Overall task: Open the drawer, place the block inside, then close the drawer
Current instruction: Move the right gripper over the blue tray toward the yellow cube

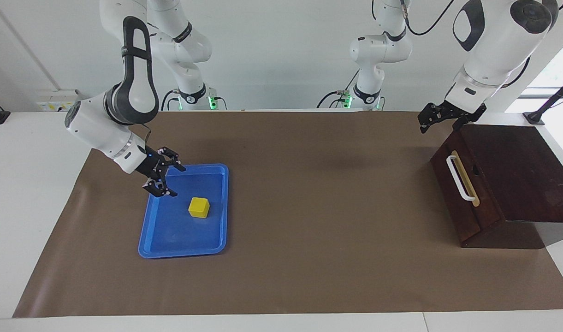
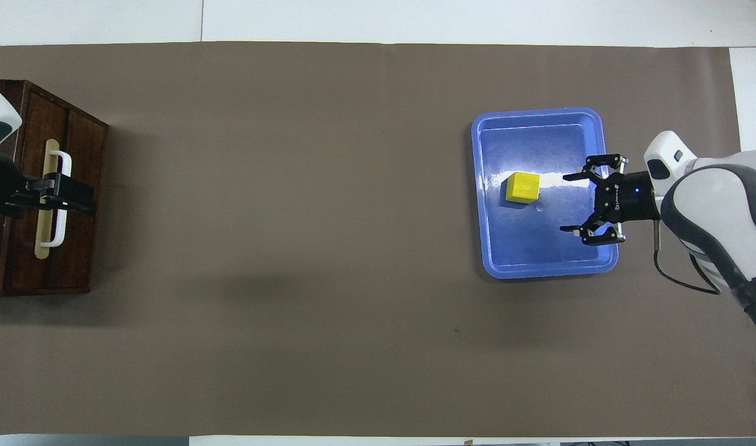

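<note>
The yellow block (image 1: 198, 207) lies in the blue tray (image 1: 170, 233) at the right arm's end of the table. It also shows in the overhead view (image 2: 522, 187). My right gripper (image 1: 177, 182) is open and empty, low over the tray beside the block, and apart from it (image 2: 566, 204). The dark wooden drawer (image 1: 463, 214) is closed, and its white handle (image 1: 460, 179) is free. My left gripper (image 1: 422, 125) hangs in the air above the drawer front, without touching it. In the overhead view, the left gripper (image 2: 86, 204) overlaps the handle (image 2: 60, 162).
The slant-fronted box (image 2: 74, 260) stands at the left arm's end of the brown mat (image 1: 318, 193). The tray (image 2: 538, 254) holds only the block. White table shows around the mat.
</note>
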`<state>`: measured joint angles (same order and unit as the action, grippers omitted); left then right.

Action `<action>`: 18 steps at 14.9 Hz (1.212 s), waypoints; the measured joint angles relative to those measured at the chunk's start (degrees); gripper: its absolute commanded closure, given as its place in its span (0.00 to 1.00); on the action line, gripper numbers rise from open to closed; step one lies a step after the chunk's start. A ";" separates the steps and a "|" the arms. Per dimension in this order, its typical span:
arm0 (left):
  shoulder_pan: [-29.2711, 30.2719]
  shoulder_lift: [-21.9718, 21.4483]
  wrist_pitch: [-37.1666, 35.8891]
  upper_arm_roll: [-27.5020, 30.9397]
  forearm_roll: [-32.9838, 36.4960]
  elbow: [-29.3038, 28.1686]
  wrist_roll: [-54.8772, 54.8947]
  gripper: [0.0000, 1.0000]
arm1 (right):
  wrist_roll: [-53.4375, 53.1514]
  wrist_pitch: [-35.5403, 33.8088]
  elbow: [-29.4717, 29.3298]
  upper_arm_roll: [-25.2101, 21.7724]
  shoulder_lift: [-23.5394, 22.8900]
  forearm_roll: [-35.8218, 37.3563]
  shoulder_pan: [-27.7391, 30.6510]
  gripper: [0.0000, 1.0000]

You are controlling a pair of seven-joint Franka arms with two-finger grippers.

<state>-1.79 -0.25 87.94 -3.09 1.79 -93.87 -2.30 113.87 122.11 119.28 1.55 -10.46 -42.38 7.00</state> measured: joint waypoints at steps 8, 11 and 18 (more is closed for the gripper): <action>0.00 0.00 0.00 0.00 0.00 0.00 0.00 0.00 | 10.27 -0.77 -4.92 0.12 -8.52 -8.63 0.22 0.00; 0.00 0.00 0.00 0.00 0.00 0.00 0.00 0.00 | 11.54 -1.31 -4.91 0.30 -9.44 -10.20 0.07 0.00; 0.00 0.00 0.00 0.00 0.00 0.00 0.00 0.00 | 14.90 -1.44 -4.45 0.40 -9.57 -10.25 0.00 0.00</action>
<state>-1.79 -0.25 87.94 -3.09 1.79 -93.87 -2.31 128.77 120.67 114.83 1.95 -20.03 -52.62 6.99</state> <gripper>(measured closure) 0.000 0.000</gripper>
